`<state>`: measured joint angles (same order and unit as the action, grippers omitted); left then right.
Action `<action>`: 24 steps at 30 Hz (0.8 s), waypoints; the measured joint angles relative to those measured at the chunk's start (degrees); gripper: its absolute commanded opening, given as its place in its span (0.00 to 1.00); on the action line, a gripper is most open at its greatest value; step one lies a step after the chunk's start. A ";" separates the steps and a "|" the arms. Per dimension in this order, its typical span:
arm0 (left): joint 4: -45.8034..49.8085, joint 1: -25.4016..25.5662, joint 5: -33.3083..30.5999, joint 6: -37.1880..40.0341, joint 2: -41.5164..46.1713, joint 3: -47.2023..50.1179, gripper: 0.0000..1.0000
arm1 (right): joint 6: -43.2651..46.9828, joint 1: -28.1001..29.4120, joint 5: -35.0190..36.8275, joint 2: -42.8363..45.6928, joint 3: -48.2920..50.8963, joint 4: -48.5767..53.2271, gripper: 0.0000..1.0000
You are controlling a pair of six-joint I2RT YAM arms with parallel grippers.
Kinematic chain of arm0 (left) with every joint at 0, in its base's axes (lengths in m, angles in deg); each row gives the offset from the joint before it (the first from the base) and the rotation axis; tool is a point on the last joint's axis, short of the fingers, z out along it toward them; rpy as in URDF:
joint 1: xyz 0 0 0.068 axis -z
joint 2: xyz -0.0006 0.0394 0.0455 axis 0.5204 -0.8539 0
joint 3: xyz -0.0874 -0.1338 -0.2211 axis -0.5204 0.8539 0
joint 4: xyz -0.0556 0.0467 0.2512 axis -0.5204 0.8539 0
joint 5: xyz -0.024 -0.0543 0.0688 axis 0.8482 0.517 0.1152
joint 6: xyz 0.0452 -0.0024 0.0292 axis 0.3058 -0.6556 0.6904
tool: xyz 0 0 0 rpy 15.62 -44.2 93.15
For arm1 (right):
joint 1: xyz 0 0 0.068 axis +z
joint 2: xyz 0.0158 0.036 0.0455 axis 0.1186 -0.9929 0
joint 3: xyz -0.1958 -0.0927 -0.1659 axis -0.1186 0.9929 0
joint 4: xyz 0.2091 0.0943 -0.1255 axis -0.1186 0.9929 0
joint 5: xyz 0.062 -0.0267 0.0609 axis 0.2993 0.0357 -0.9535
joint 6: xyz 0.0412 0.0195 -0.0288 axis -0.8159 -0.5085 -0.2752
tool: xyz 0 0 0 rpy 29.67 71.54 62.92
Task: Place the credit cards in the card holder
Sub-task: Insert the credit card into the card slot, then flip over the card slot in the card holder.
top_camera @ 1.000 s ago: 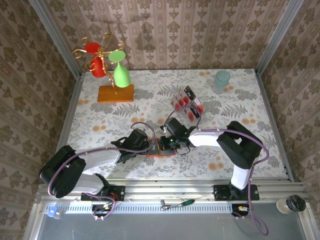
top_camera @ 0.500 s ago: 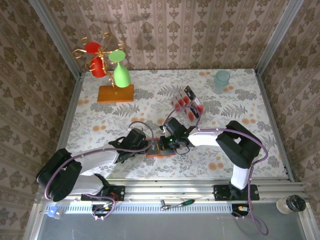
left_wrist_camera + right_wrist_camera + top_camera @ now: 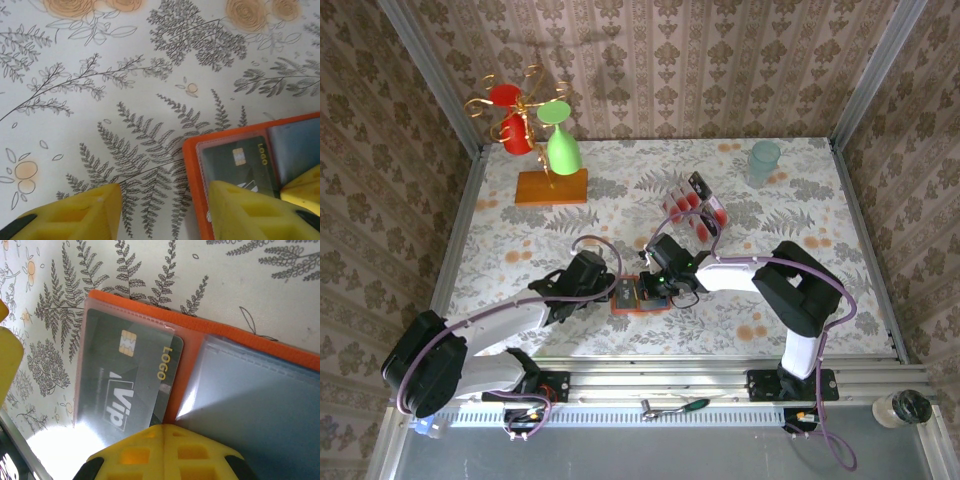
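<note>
Spread wider than a second ago, left tool (image 3: 161, 194) sits empty at the edge of the card holder (image 3: 189, 170); right tool (image 3: 165, 441) fully closed.

One card holder (image 3: 191, 165), one card (image 3: 125, 380) inside, one red cup (image 3: 506, 95), one green cup (image 3: 563, 151), one teal cup (image 3: 765, 160).

This is a robot test cell dressed up to pass for a home. The damask wallpaper (image 3: 670, 60) hangs on flat panels held by bare metal corner posts (image 3: 428, 75). The fern-and-flower tablecloth (image 3: 620, 190) stops at an aluminium rail (image 3: 660, 372), where the left arm (image 3: 490, 325) and right arm (image 3: 800, 290) are bolted down. A green-handled tool (image 3: 675, 406) lies on the ledge below, well apart from a lidded jar (image 3: 901, 408).
</note>
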<state>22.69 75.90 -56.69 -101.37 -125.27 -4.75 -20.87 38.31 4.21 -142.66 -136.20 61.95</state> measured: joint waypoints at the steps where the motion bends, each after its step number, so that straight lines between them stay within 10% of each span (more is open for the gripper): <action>1: -0.04 0.00 0.31 0.00 0.00 -0.50 0.50 | 0.17 -0.17 0.09 0.42 0.00 0.48 0.04; 24: -3.17 8.00 4.09 -1.55 -9.11 -11.39 0.50 | 4.24 -9.88 -0.90 2.69 0.00 4.61 0.04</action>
<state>19.52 83.89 -52.60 -102.92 -134.38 -16.14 -16.63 28.43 3.31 -139.97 -136.20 66.57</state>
